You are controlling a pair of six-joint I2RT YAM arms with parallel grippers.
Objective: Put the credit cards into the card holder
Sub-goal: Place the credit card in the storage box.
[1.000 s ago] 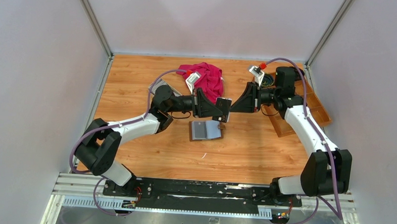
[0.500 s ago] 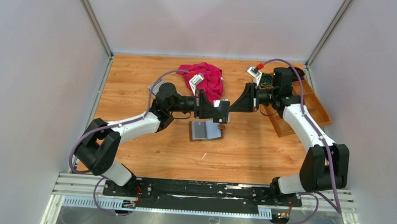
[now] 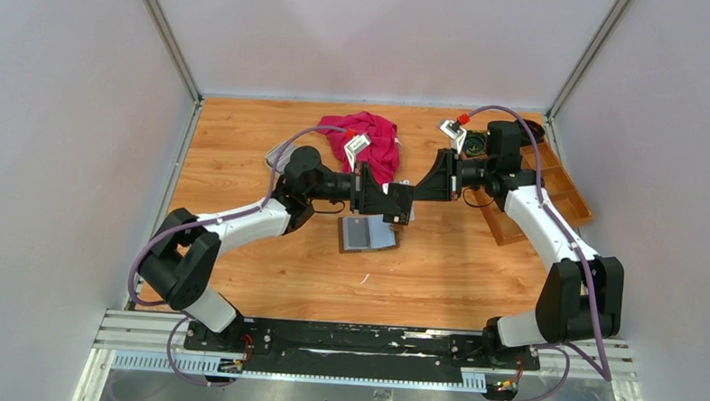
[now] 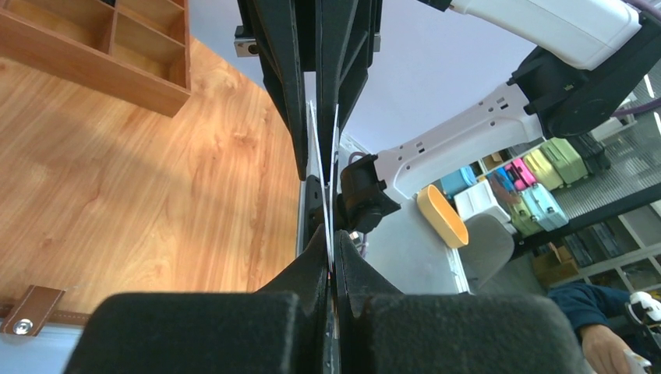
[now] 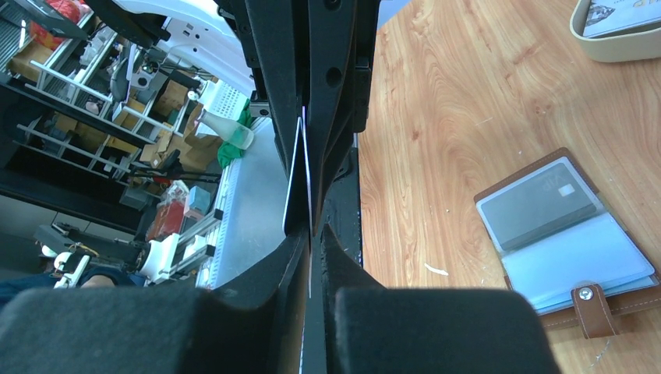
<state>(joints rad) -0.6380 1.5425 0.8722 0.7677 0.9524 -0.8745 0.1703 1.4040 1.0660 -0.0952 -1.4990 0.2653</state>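
Top view: both my grippers pinch the cards in the air near the holder

My left arm reaches in from the left, across the wood table [image 3: 244, 173]. A red cloth [image 3: 372, 140] lies behind it, near the back wall. My left gripper [image 4: 330, 269] has its fingers pressed together on the cards [image 5: 298, 187]. In the left wrist view I see two thin white edges that stick out from my fingers and spread a little apart. The cards are held flat, up off the table.

The holder [image 3: 368, 234] lies open and flat on the table, just in front of where my two grippers meet. The right wrist view shows a grey card in its top pocket, a clear pocket below that, and its brown snap tab [image 5: 592, 308] sticking out. A beige dish [image 5: 616, 48] sits farther off with something flat in it.

My right gripper [image 5: 310, 253] comes in from the right, tip to tip with the left one. Its fingers are closed on the same cards from the other side. A wooden tray [image 3: 564, 187] sits on the far right, beside my right arm.
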